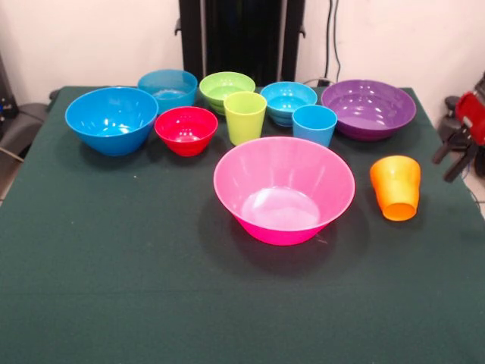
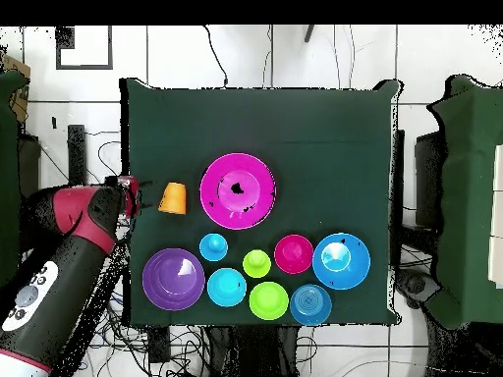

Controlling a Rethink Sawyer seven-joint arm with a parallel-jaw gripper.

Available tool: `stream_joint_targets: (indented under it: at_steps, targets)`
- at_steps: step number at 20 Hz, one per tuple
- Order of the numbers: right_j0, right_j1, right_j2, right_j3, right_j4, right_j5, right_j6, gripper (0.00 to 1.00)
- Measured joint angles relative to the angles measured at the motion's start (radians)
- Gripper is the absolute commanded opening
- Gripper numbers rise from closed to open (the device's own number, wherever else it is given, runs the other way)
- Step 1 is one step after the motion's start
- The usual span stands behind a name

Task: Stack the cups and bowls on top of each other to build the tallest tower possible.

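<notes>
Nothing was stacked: the huge pink bowl (image 1: 284, 189) sat upright alone mid-table, the orange cup (image 1: 396, 186) beside it, and the remaining bowls and cups stood in a far cluster.

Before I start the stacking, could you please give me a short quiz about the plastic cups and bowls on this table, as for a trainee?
1. True or false: the huge pink plastic bowl already carries another piece.
2. Which stands nearest the orange plastic cup? A. huge pink bowl B. large blue bowl C. lime green bowl
3. Fill in: the lime green plastic cup stands between the light blue plastic cup and a small bowl coloured ___.

Key: 1 false; 2 A; 3 red.
</notes>
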Motion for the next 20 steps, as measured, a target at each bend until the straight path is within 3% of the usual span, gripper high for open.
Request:
stream_joint_targets:
  at_steps: [9,20]
  targets:
    - [-0.063,-0.127,0.001,0.011,-0.065,0.005,0.000,1.00]
    - [-0.086,-0.212,0.039,0.099,-0.173,0.005,0.000,1.00]
